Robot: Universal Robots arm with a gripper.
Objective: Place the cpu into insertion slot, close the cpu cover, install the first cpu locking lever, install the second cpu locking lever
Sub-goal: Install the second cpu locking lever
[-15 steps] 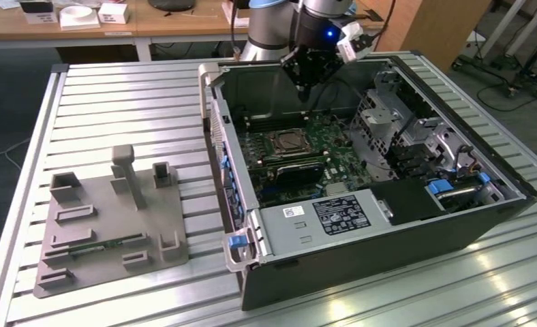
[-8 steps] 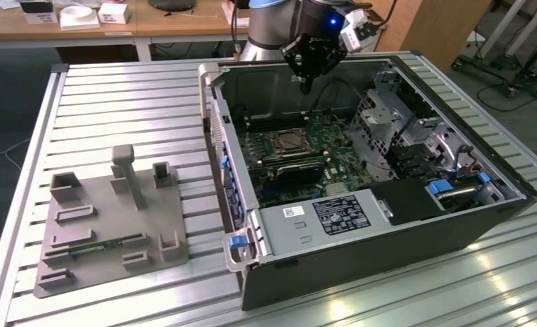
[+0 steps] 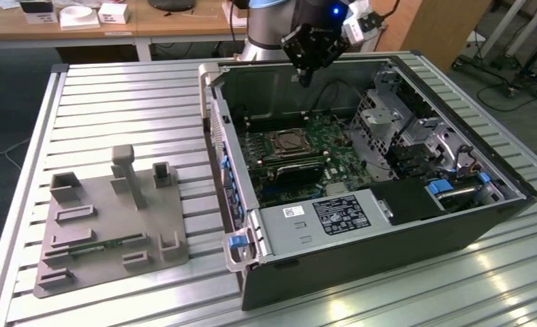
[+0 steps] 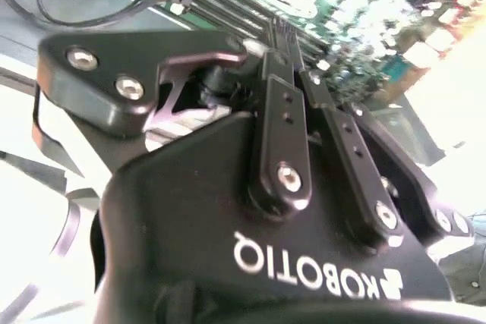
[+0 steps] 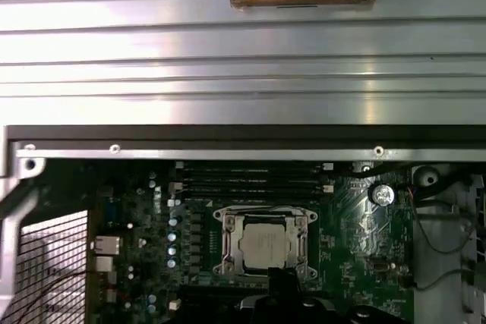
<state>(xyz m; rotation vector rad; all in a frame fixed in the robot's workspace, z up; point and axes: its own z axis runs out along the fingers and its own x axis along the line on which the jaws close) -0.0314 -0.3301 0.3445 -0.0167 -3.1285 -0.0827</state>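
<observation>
The gripper (image 3: 304, 78) hovered above the open computer case (image 3: 450, 225), fingers together and holding nothing. The cpu (image 5: 263, 244) sat in the insertion slot (image 5: 228, 263), the cpu cover (image 5: 301, 227) down around it — an unlatched lever could let it lift.

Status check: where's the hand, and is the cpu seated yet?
Hand raised over the open case, fingers together, holding nothing. Cpu in the insertion slot, cpu cover down around it. Nothing in the way.

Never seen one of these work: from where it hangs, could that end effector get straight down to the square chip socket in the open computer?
Probably yes. The end effector hangs above the open computer case, and the insertion slot lies below it, the cpu cover down around the cpu in its middle. Nothing stands between them.
</observation>
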